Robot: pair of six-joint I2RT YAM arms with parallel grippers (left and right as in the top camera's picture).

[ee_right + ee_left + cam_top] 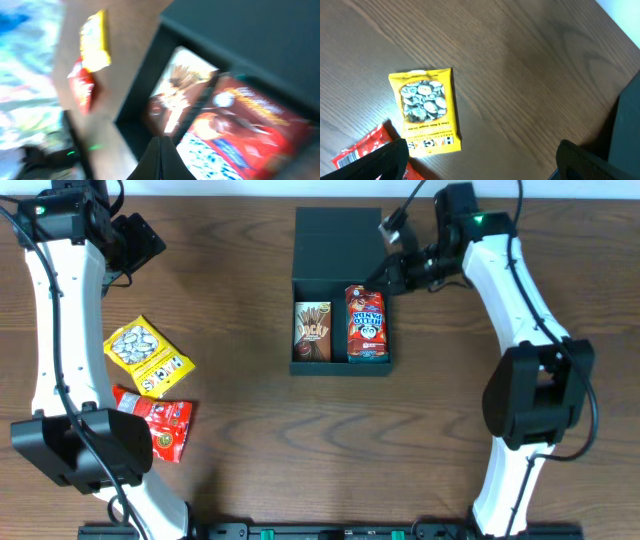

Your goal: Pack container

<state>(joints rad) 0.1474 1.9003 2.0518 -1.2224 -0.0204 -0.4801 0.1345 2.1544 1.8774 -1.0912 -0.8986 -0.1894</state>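
At the left side, the left hand point(135, 240) hangs above the wooden surface point(240, 380) near the far edge, with its fingers point(385, 160) spread wide and nothing between them. Below it a yellow packet point(148, 357) lies flat on the surface, and a red packet point(158, 423) lies just beside it, toward the near edge; the wrist view shows the two touching at one corner. In the middle stands the container point(338, 250), well apart from the packets, with its lid point(338, 235) open and folded back toward the far edge. Inside, a brown stick-biscuit box point(312, 332) lies on the left and a red snack box point(365, 325) on the right, side by side. The right hand point(393, 272) is over the container's right far corner; its fingers point(161, 155) are pressed together and hold nothing. Its wrist view is blurred
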